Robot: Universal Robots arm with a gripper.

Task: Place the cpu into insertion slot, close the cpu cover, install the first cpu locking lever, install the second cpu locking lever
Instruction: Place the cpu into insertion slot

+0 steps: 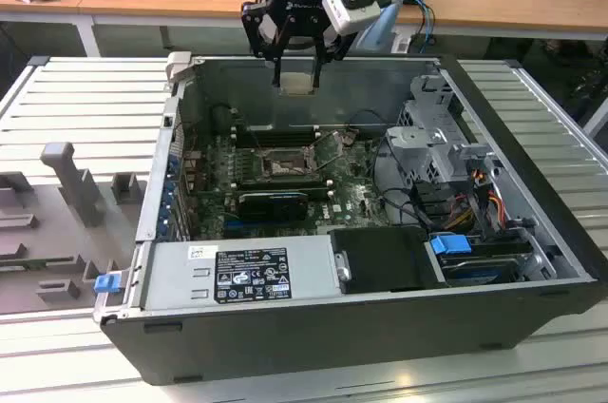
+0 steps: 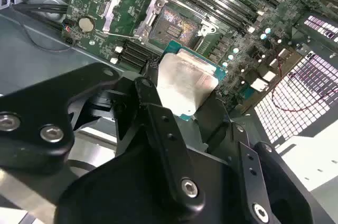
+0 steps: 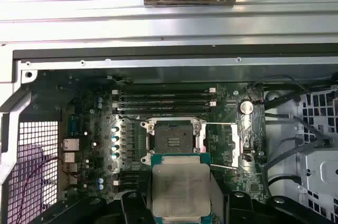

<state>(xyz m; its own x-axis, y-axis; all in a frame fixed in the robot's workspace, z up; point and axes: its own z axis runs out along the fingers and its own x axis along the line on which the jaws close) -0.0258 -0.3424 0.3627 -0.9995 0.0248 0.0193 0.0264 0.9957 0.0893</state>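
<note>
Currently the cpu (image 1: 299, 84) is pinched between the fingers of the gripper (image 1: 298, 79), which are pressed against two opposite edges of the chip, so that its pale silvery face is left uncovered in both wrist views. The chip is held well above the insertion slot (image 3: 173, 139) and apart from it, at about the height of the upper rim of the open computer case (image 1: 313, 327) as seen in the exterior view. In the first wrist view one edge of the chip is seen overlapping the nearer rim of the insertion slot, while the slot's dark centre is left exposed. The cpu cover (image 2: 124, 11) is swung open and is found just beside the insertion slot, between it and a round coin cell (image 2: 86, 23). On the side of the insertion slot opposite the chip, the long black memory slots (image 3: 163, 100) are laid in a row. The green circuit board (image 3: 90, 145) is spread around the insertion slot on every side, and bundled cables (image 1: 475, 184) are gathered well away from the insertion slot, towards the exterior view's right.
</note>
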